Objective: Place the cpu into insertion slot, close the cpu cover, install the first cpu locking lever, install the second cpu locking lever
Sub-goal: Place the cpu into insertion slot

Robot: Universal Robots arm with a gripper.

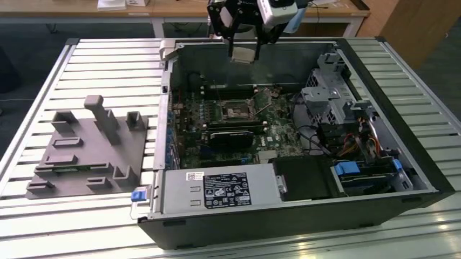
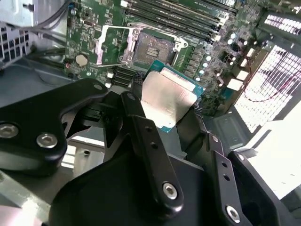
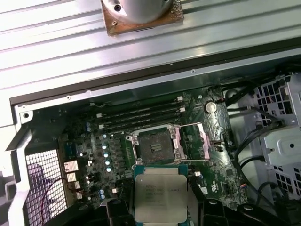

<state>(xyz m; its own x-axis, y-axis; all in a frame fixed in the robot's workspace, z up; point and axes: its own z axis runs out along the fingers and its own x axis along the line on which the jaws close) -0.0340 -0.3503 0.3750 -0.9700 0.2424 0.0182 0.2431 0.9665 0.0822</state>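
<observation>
My gripper (image 1: 243,53) hangs over the far wall of the open computer case, shut on the cpu (image 1: 243,56). In both wrist views the cpu (image 2: 168,96) (image 3: 160,197) shows its dull silver top and green edge, pinched between two black fingers (image 2: 141,125). The insertion slot (image 3: 154,145) (image 2: 153,47) (image 1: 236,112) lies bare below on the green board, some way off from the chip. Its cpu cover (image 3: 203,140) (image 2: 110,44) is swung open and lies flat beside the slot. The thin wire levers around the socket can be made out.
Long black memory slots (image 3: 141,115) run beside the socket. A black card (image 1: 230,135), a power supply (image 1: 216,189) and a metal drive cage (image 1: 331,97) crowd the case. A grey fixture block (image 1: 86,145) stands on the slatted table at the exterior view's left.
</observation>
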